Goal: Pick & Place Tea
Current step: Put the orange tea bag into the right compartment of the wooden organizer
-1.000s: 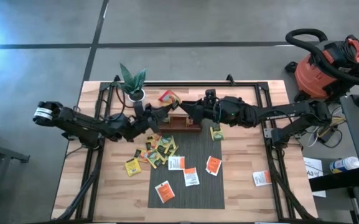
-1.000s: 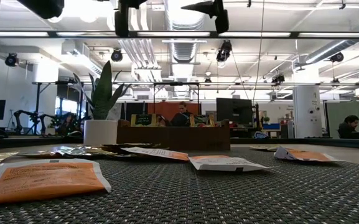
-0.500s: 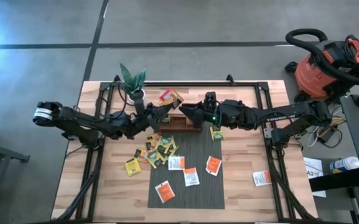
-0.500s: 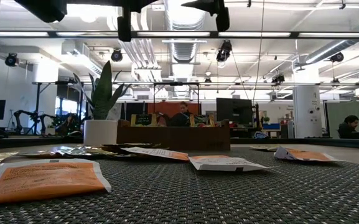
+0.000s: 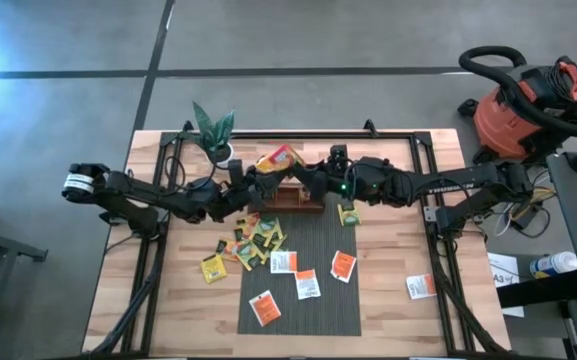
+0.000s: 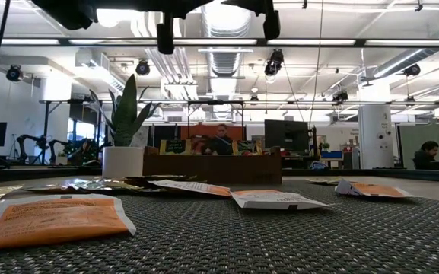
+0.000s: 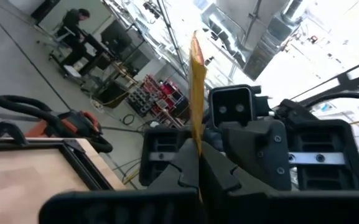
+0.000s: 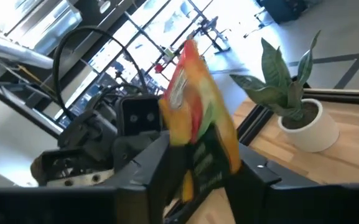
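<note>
Handover of one tea-bag sachet above the long wooden compartment tray, with all places given relative to that tray. The left arm reaches in from the tray's left, high over the table, and its left gripper is clenched on the lower edge of an orange-and-yellow sachet, which stands up in the air just above the tray's left end; the left wrist view shows the same sachet edge-on, pinched between the closed fingers. The right arm stretches in from the tray's right, roughly level and in line with the left arm, so that the right gripper meets the sachet from the opposite side; in the right wrist view its two fingers flank the sachet, but whether they already press on it or merely bracket it cannot be told. The step in hand is judged to be a pass from left to right, not yet completed. The next move calls for the right fingers to close firmly on the sachet before the left ones release, and then for a clean descent into a compartment, since the packet is thin and could slip or twist. A potted plant stands behind the tray's left end. The remaining sachets lie in front of the tray: a green-and-yellow cluster on the left edge of the grey mat, orange-and-white ones farther right, and one well apart on the bare wood.
</note>
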`<state>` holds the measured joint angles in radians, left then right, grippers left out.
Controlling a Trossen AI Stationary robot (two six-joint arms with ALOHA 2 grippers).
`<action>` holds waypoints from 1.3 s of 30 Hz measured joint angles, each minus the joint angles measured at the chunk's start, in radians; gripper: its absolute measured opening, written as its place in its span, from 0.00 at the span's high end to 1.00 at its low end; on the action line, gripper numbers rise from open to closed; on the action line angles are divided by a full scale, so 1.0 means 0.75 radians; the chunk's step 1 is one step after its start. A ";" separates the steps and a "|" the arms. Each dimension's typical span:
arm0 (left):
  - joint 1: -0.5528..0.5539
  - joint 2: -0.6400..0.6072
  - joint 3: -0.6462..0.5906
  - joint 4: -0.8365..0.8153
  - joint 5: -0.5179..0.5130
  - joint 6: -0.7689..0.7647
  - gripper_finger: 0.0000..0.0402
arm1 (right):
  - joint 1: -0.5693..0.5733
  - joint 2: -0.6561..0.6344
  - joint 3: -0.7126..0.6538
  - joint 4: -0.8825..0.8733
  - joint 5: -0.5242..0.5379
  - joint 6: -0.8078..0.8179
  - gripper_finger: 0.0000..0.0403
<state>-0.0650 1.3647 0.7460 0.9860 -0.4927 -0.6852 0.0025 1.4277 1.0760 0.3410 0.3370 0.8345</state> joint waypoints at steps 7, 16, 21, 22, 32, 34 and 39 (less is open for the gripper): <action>0.012 0.003 0.000 -0.002 -0.013 0.004 1.00 | -0.002 0.000 -0.001 -0.001 0.001 -0.026 0.90; 0.009 -0.002 0.002 -0.191 -0.017 0.002 0.97 | -0.040 -0.026 -0.002 -0.138 -0.002 -0.099 0.98; 0.001 -0.018 0.005 -0.416 -0.012 -0.015 0.86 | -0.096 -0.098 -0.002 -0.269 0.009 -0.203 0.98; 0.001 -0.023 0.005 -0.456 -0.011 -0.022 0.84 | -0.113 -0.113 -0.002 -0.320 0.008 -0.226 0.98; -0.017 -0.082 0.004 -0.771 0.072 -0.052 0.76 | -0.300 -0.043 0.268 -1.310 -0.373 -0.459 0.98; -0.016 -0.089 0.013 -0.773 0.037 -0.009 0.76 | -0.297 -0.003 0.352 -1.405 -0.473 -0.515 0.98; 0.026 -0.099 0.078 -0.763 -0.031 0.122 0.76 | -0.283 0.157 0.536 -1.678 -0.638 -0.594 0.98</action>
<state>-0.0458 1.2903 0.8041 0.4134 -0.5160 -0.5939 -0.2096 1.5451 1.4783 -0.9172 -0.1415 0.3887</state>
